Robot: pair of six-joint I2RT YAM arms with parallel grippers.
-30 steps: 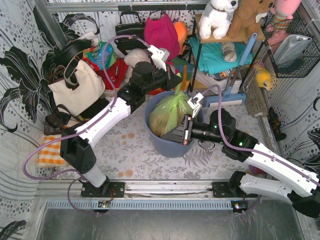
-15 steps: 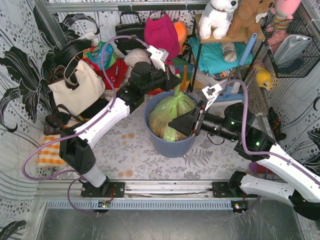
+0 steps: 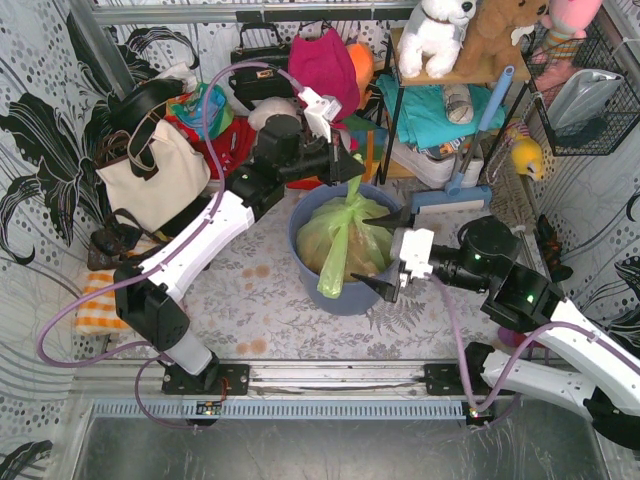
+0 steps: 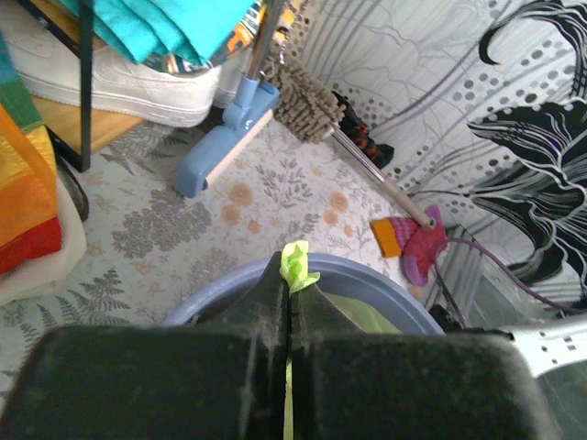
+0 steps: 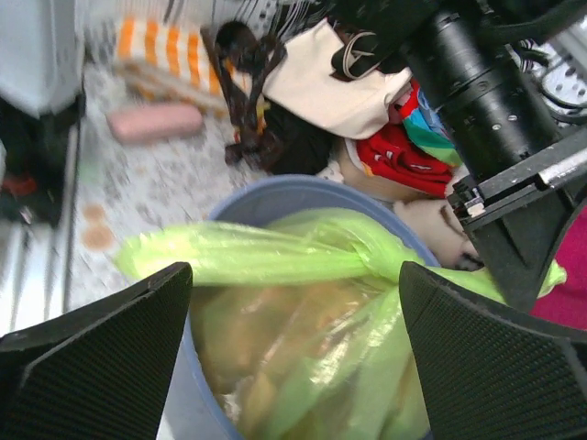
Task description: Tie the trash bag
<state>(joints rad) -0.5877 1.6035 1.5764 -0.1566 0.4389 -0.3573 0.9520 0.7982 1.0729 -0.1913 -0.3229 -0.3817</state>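
Note:
The light-green trash bag point(image 3: 345, 235) sits in the round blue bin point(image 3: 303, 268), with tan paper showing through. My left gripper point(image 3: 355, 172) is above the bin's far rim, shut on the bag's upper twisted strip point(image 4: 295, 263). The strip's tip pokes out past the closed jaws. A second green tail point(image 3: 331, 272) hangs loose from the knot over the bin's front. My right gripper point(image 3: 383, 252) stands open just right of the bag, holding nothing. In the right wrist view the bag point(image 5: 303, 357) and its loose tail point(image 5: 238, 258) lie between the wide-apart fingers point(image 5: 101, 339).
A blue broom point(image 3: 470, 150) leans behind the bin, by a shelf with soft toys point(image 3: 440, 35). A white handbag point(image 3: 160, 178) and piled clothes are at the back left. A striped cloth point(image 3: 95, 305) lies left and a wire basket point(image 3: 585, 95) hangs right.
My right gripper opened, let go of the green tail and drew back to the right. The tail dropped over the bin's front. The left gripper stayed shut on the upper strip.

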